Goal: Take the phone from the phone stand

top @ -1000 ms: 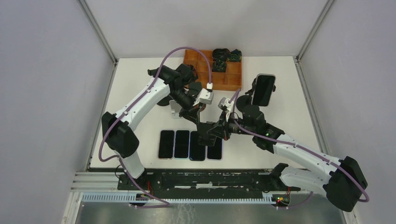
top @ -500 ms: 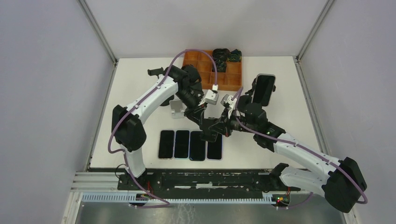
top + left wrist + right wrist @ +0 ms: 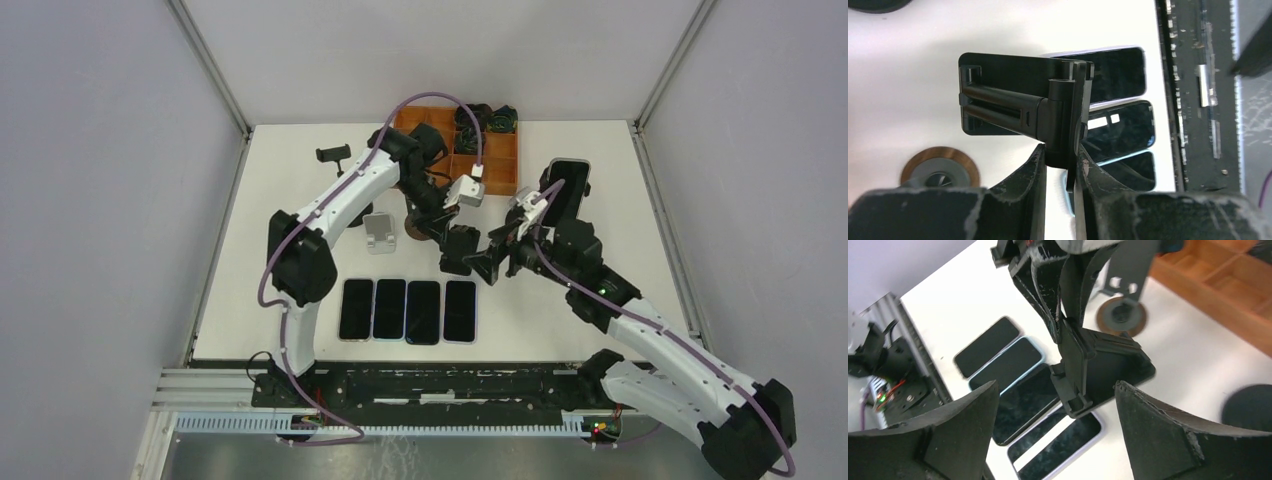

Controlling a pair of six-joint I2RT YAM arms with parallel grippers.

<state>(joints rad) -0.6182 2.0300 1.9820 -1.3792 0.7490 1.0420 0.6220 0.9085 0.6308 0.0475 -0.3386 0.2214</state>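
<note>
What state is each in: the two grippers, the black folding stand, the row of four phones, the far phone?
left gripper: shut on the black folding phone stand
black folding phone stand: held, empty
right gripper: open, empty
four dark phones: flat, side by side
far dark phone: propped upright

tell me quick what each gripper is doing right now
Left gripper: closed on the black phone stand.
Right gripper: open, holding nothing.
</note>
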